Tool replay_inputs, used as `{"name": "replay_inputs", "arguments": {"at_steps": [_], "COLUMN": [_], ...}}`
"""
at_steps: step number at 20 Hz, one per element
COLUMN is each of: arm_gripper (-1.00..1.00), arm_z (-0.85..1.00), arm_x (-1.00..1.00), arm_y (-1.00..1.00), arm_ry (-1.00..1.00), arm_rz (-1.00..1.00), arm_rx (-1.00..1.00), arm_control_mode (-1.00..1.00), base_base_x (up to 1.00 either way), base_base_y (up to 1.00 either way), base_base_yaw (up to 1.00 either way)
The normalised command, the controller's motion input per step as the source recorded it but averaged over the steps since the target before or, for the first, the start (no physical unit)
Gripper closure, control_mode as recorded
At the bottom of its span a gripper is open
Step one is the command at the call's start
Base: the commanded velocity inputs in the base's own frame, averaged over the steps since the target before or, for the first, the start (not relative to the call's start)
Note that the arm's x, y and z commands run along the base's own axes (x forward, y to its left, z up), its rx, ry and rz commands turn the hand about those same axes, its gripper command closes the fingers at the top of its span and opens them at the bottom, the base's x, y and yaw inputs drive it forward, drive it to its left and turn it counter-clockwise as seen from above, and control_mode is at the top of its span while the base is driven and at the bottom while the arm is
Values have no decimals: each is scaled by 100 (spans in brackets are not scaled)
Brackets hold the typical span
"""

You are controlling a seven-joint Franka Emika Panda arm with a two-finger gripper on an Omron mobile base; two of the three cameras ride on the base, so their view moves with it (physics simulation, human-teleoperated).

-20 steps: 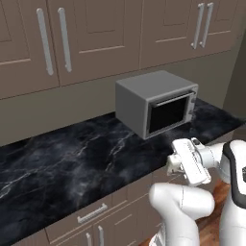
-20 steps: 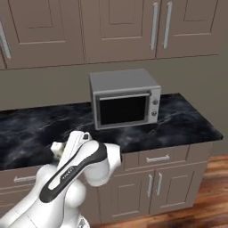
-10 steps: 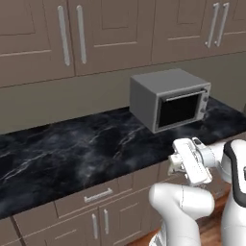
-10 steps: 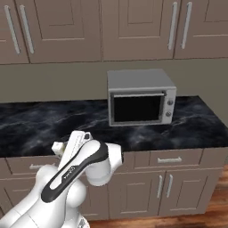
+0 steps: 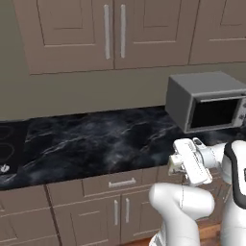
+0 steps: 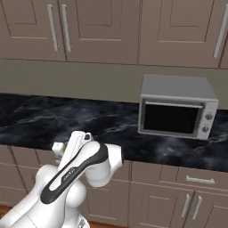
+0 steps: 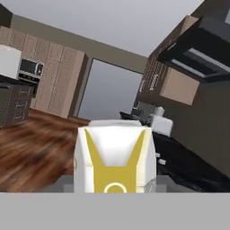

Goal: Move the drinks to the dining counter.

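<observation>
Shifted rightward across both base views since a second ago, toaster oven (image 5: 209, 103) and black worktop (image 5: 96, 141) alike, so a drive of the base rather than any move of things; carton (image 7: 114, 164) clamped between the jaws of the gripper (image 7: 113, 185), carried in front of the worktop, well left of the toaster oven. Best kept upright and steady, grip unchanged, until the dining counter comes into reach. Hard to make out: fingertips, carton's base, other drinks.

The carton (image 7: 115, 159) is cream-white with a yellow emblem. The surface (image 5: 96, 144) is black with white veins, the toaster oven (image 6: 176, 107) grey, the cabinets (image 6: 111, 26) brown.
</observation>
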Motion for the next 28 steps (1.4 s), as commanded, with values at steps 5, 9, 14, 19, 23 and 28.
{"name": "replay_inputs", "arguments": {"at_steps": [5, 9, 14, 19, 23, 28], "arm_gripper": [100, 100, 100, 100, 100, 100], "arm_z": [0, 0, 0, 0, 0, 0], "arm_x": [0, 0, 0, 0, 0, 0], "arm_y": [0, 0, 0, 0, 0, 0], "arm_ry": [0, 0, 0, 0, 0, 0], "arm_rz": [0, 0, 0, 0, 0, 0], "arm_rx": [0, 0, 0, 0, 0, 0], "arm_control_mode": [100, 100, 100, 100, 100, 100], "base_base_x": [-3, 0, 0, 0, 0, 0], "base_base_y": [35, 37, 39, 37, 35, 30], "base_base_yaw": [47, 47, 47, 46, 45, 46]}}
